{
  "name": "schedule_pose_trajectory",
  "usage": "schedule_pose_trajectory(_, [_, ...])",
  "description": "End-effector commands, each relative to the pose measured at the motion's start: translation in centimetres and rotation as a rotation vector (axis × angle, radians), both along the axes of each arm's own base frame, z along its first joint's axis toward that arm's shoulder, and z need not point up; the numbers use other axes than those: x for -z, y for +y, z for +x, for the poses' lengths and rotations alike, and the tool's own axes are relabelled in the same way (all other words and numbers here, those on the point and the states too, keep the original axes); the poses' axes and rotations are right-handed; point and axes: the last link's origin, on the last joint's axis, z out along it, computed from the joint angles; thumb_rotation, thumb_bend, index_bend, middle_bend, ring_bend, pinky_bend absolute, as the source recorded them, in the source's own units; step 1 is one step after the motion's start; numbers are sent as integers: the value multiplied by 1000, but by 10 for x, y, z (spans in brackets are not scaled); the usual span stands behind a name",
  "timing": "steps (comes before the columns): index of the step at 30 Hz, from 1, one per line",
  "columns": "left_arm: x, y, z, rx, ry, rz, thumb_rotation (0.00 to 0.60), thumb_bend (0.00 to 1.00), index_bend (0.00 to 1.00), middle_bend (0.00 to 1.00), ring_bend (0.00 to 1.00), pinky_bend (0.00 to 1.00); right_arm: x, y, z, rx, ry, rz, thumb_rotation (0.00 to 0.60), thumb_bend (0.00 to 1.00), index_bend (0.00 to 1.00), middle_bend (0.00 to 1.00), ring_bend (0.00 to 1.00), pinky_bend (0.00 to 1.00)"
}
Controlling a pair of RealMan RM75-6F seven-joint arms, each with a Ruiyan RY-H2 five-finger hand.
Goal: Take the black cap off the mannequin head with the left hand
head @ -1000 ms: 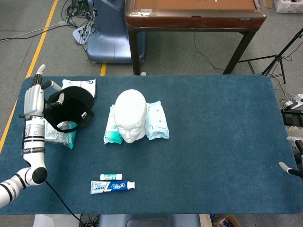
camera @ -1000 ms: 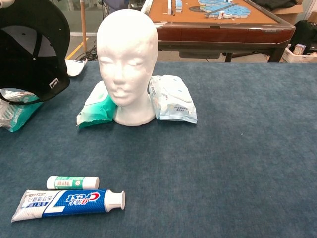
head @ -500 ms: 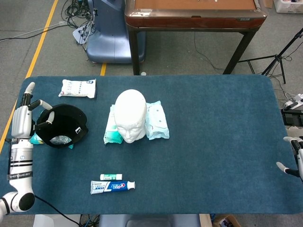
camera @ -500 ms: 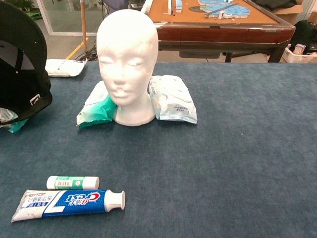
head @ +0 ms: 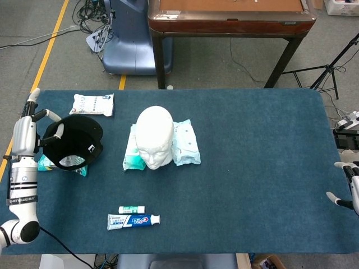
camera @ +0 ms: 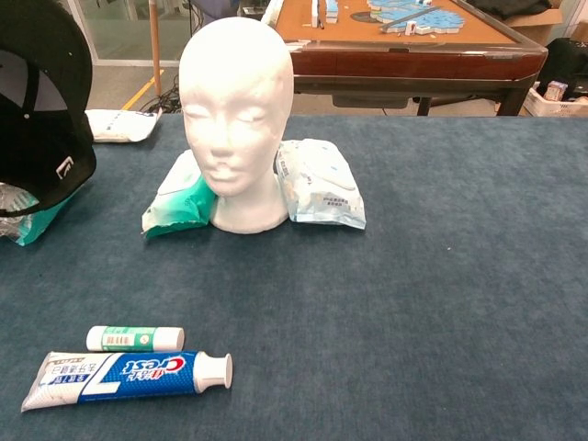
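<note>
The white mannequin head (head: 155, 136) (camera: 237, 101) stands bare near the middle of the blue table. The black cap (head: 74, 143) (camera: 44, 101) is off it and hangs in the air at the table's left side, its open underside showing. My left hand (head: 32, 119) holds the cap by its left rim, fingers partly hidden behind it. At the far right edge of the head view my right hand (head: 349, 188) hangs beside the table with its fingers apart, holding nothing.
Two wipe packs (head: 185, 144) (head: 133, 152) lie against the mannequin base. A white packet (head: 92, 104) sits at the back left, a teal pack (head: 55, 165) under the cap. A toothpaste tube (head: 133, 220) and a small green tube (head: 131, 209) lie near the front edge.
My left hand moved the cap out to the left and slightly up. The white packet, partly hidden a second ago, now shows.
</note>
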Motion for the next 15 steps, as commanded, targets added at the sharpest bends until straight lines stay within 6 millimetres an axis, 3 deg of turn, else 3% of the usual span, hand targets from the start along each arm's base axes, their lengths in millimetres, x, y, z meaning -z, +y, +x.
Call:
schedule_pose_trajectory(1, [-6, 19, 10, 11, -1, 1, 600, 358, 618, 0, 0, 94, 0, 0, 0, -1, 0, -1, 600, 0, 290, 319, 192, 379])
schedule_pose_trajectory(7, [-5, 37, 7, 48, -4, -17, 600, 358, 617, 0, 0, 92, -1, 0, 0, -1, -2, -3, 600, 0, 290, 319, 192, 379])
schedule_pose_trajectory(15, [15, 2, -39, 56, -35, -45, 600, 358, 616, 0, 0, 92, -1, 0, 0, -1, 0, -5, 600, 0, 290, 319, 192, 379])
